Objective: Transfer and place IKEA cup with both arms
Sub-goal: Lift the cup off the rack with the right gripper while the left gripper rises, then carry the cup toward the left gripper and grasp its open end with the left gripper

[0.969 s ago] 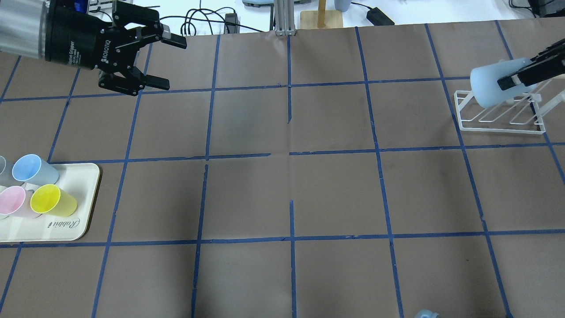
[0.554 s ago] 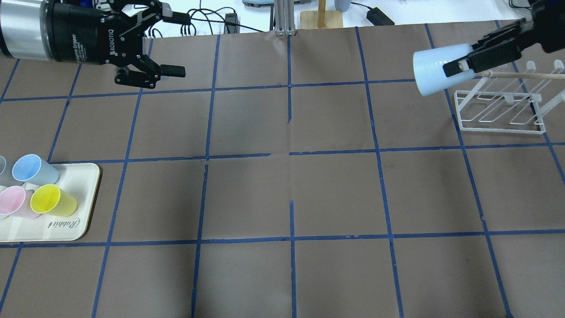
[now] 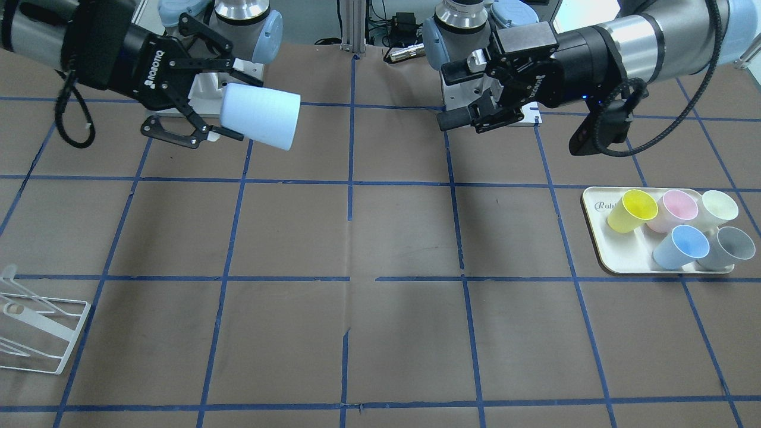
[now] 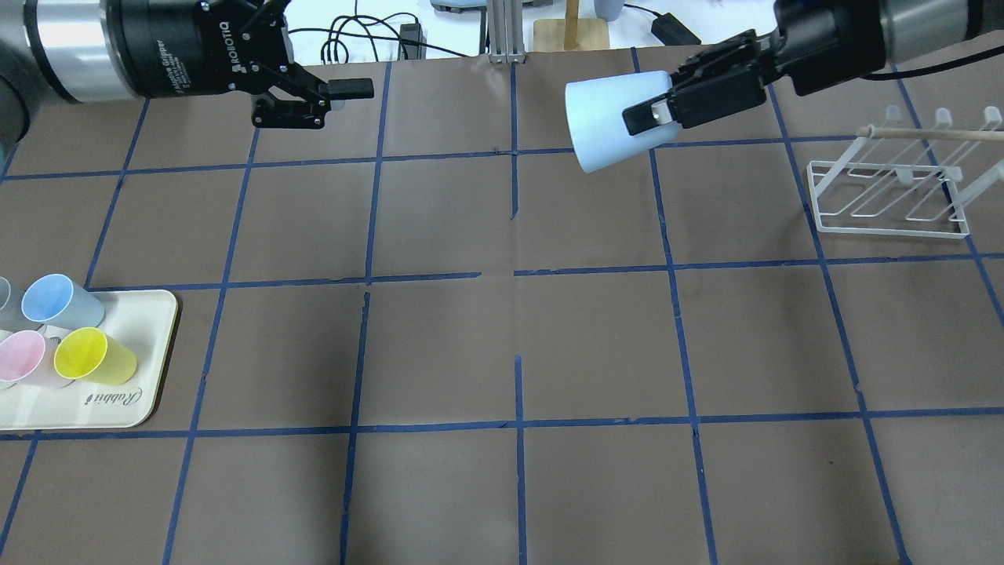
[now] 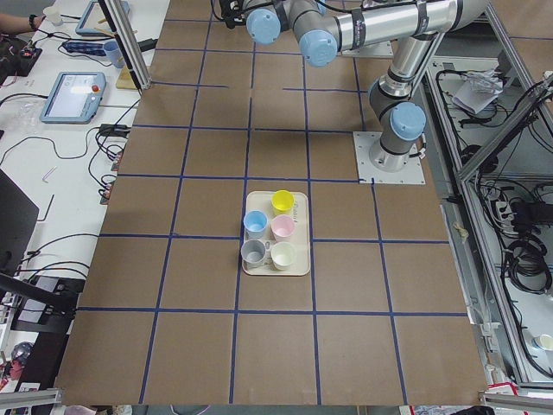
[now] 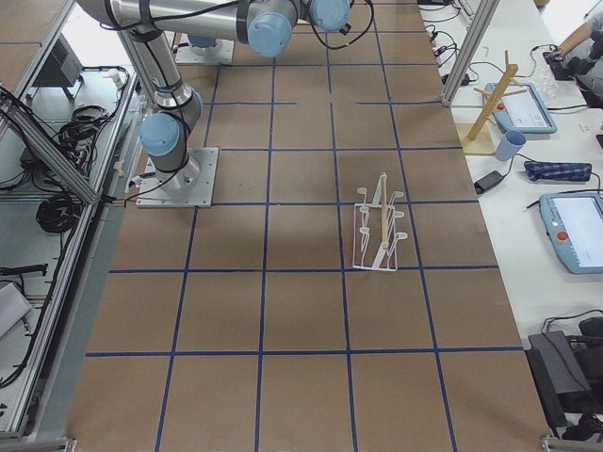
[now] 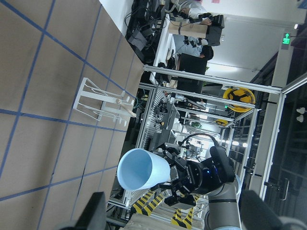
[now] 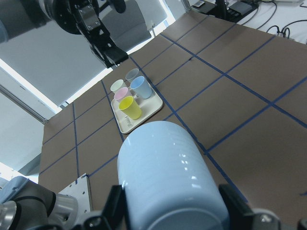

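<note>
So, right gripper is clamped tight on the IKEA cup, grabbing it near the narrow bottom end. The pale blue tumbler hangs sideways in the air above the table, tilted a bit, with its open mouth pointing across at the other arm. You can look straight into that mouth from the left wrist camera.

Over on the other side, left gripper has its fingers spread wide with nothing between them. It's aimed toward the cup at about the same height. The two are well apart, with a clear stretch of brown paper and blue tape lines between them.

Down on the table near the robot's left edge there's a cream tray. It holds a yellow cup, a pink cup and a second blue cup, all upright and bunched together. The front view also shows a grey cup on it.

Off to the robot's right sits a white wire rack, standing on its own with nothing on its pegs.
</note>
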Available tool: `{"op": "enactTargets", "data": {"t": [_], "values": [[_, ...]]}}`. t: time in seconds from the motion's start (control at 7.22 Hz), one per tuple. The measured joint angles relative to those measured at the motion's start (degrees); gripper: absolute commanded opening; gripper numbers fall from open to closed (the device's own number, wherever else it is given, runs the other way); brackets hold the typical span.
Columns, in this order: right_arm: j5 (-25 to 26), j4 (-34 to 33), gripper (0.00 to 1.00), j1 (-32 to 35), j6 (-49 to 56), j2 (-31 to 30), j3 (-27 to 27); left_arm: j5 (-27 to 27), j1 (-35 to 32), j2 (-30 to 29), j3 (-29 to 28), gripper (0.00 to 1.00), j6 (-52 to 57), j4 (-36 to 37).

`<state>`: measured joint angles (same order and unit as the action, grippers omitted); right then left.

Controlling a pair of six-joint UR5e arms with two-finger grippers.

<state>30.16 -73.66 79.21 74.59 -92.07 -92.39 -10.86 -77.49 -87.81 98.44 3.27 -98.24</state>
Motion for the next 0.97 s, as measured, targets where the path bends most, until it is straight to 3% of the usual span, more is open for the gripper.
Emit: {"op": "enactTargets", "data": {"t": [0.28,0.97], "values": [[-3.26,0.06,0.50,3.20,-0.33,-1.45,-0.18,1.20,-2.04,0.01,1.71,1.00,0.09,0.09],[-5.69,-0.32,0.50,4.97,-1.54,-2.88,-0.19,7.68,-5.97,1.70,4.00,1.00,-0.92,0.13]]}}
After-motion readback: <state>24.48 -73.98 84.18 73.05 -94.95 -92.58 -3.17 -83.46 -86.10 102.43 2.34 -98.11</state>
